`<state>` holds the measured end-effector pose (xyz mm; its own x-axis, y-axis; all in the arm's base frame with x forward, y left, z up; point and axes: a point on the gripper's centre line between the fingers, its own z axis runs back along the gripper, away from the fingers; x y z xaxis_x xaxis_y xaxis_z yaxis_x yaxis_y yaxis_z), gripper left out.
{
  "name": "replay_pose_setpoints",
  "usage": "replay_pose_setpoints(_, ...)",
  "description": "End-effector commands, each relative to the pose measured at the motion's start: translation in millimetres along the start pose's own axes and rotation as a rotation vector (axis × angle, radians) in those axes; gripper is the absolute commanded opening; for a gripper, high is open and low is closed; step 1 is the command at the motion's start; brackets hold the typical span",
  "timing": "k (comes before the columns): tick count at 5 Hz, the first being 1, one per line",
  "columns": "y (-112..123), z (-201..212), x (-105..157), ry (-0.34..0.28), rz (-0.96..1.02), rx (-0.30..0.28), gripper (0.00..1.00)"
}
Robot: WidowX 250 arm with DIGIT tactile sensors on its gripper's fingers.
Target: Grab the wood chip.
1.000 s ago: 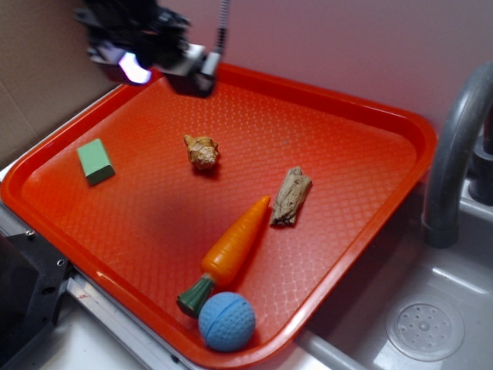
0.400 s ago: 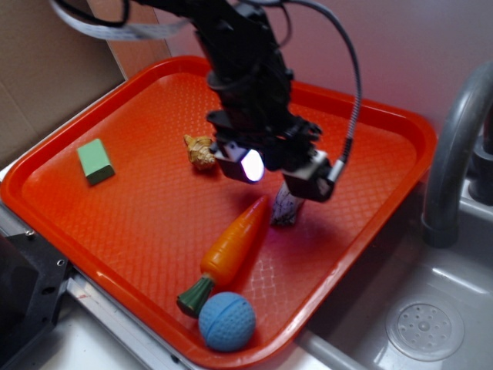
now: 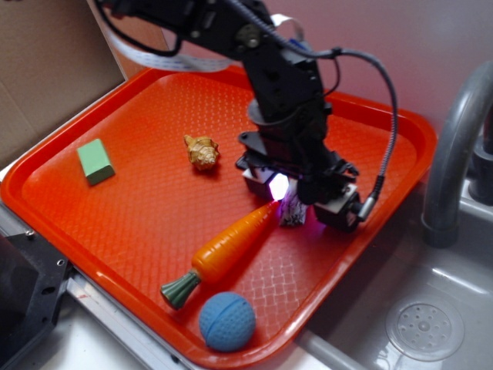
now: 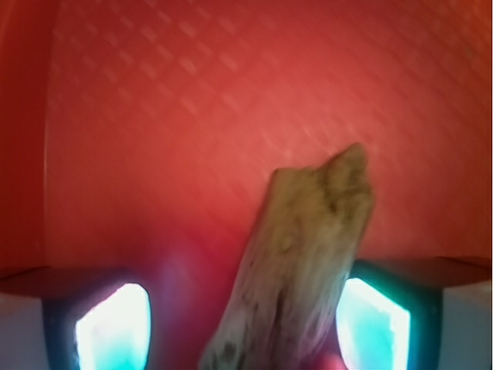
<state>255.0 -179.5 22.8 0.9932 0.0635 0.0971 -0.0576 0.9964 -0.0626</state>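
Orange textured tray point(image 3: 115, 223) beside grey sink point(image 3: 431, 324), cardboard behind. No writing readable. Gripper point(image 3: 293, 202) low over wood chip point(image 4: 296, 270); fingers point(image 4: 115, 327) spread, chip between, seemingly nearer the carrot-side one.

Obstacles: toy carrot point(image 3: 228, 243), tip touching the gripper point(image 3: 291, 202) at its 8 o'clock; shell lump point(image 3: 202, 151) at 10 o'clock, apart. Faucet point(image 3: 454, 146) at 3 o'clock. Open tray point(image 3: 154, 200) floor toward 9 o'clock.
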Motion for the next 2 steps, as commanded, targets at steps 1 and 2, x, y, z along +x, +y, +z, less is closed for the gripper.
replay_pose_setpoints(1,5.4,2.1,10.5,0.026,0.051,0.005,0.0)
replay_pose_setpoints(2,7.6,4.4,9.7,0.028,0.048,0.003,0.0)
